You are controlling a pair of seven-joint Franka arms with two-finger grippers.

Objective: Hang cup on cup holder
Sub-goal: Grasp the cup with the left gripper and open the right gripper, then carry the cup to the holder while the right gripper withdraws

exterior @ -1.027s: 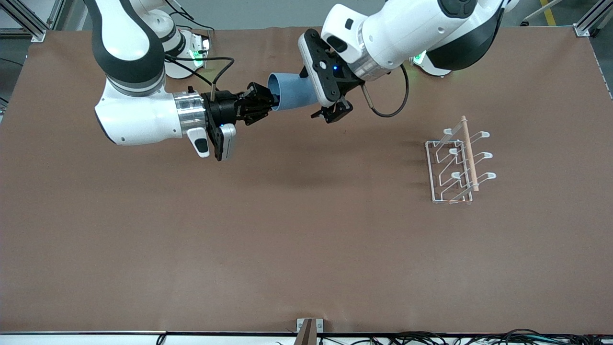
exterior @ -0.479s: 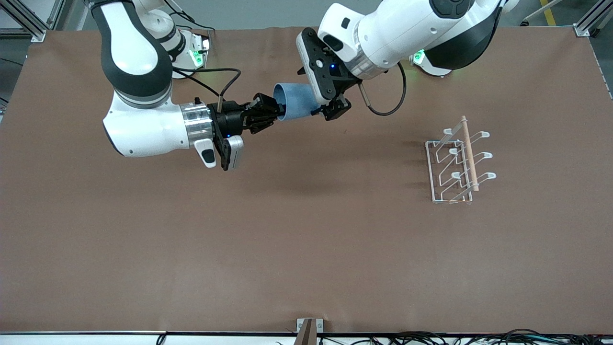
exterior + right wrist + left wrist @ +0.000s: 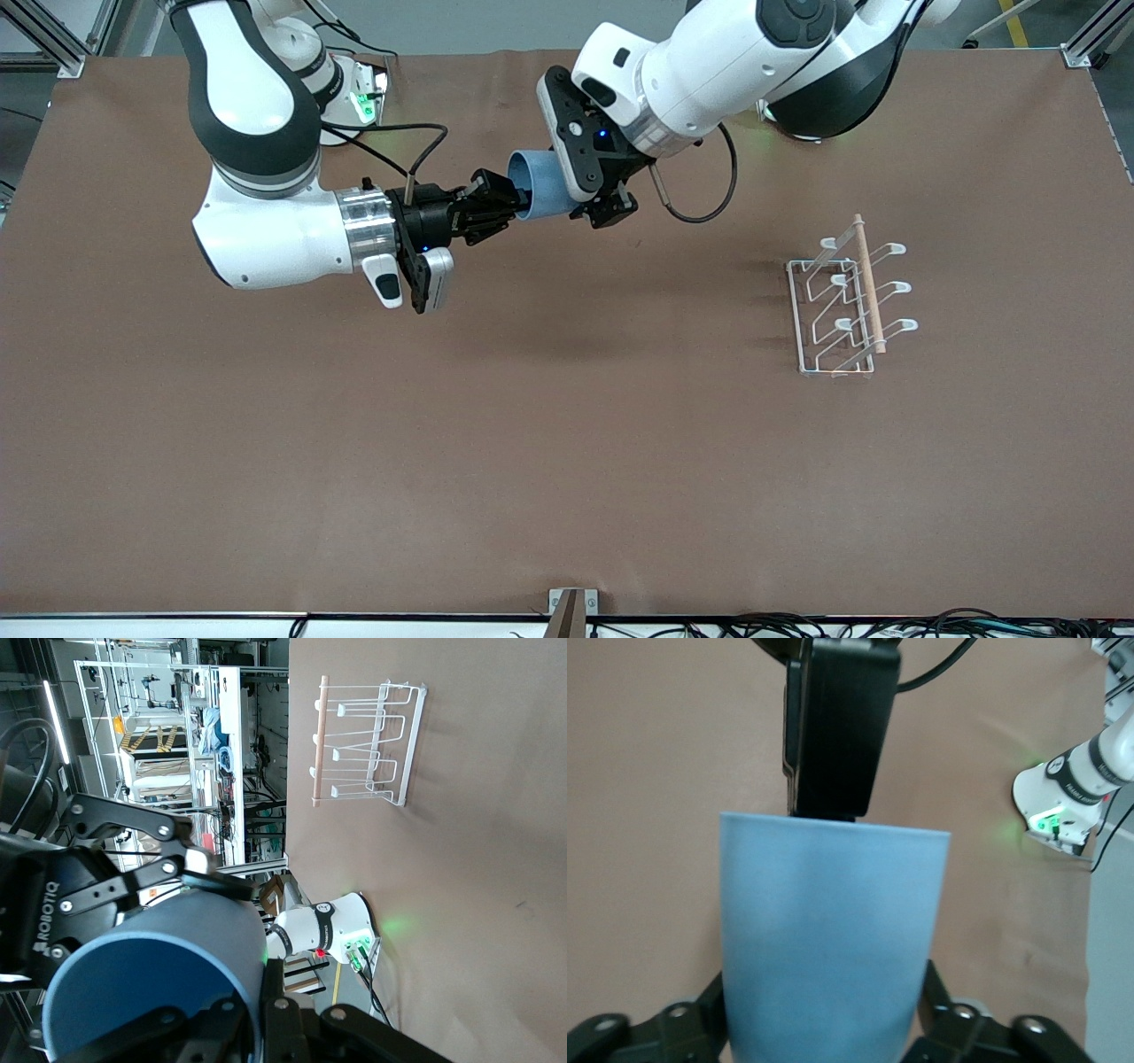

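The light blue cup point(image 3: 540, 184) lies on its side in the air over the table's part near the robots' bases. My right gripper point(image 3: 509, 199) is shut on its rim, one finger inside the mouth and one outside; the rim point(image 3: 159, 992) shows at the lower left of the right wrist view. My left gripper point(image 3: 604, 209) is at the cup's base, with its fingers point(image 3: 713, 1005) closing in from both sides of the cup point(image 3: 828, 939). The white wire cup holder point(image 3: 846, 297) with its wooden rod stands on the table toward the left arm's end; it also shows in the right wrist view point(image 3: 368, 744).
The brown table mat point(image 3: 532, 443) stretches wide below both arms. The arm bases with green lights stand along the mat's edge point(image 3: 354, 97). A small bracket point(image 3: 571, 607) sits at the table's edge nearest the front camera.
My left gripper has moved along the cup toward the right arm, and its fingers now sit round the cup's base. My right gripper and the cup have shifted slightly toward the left arm.
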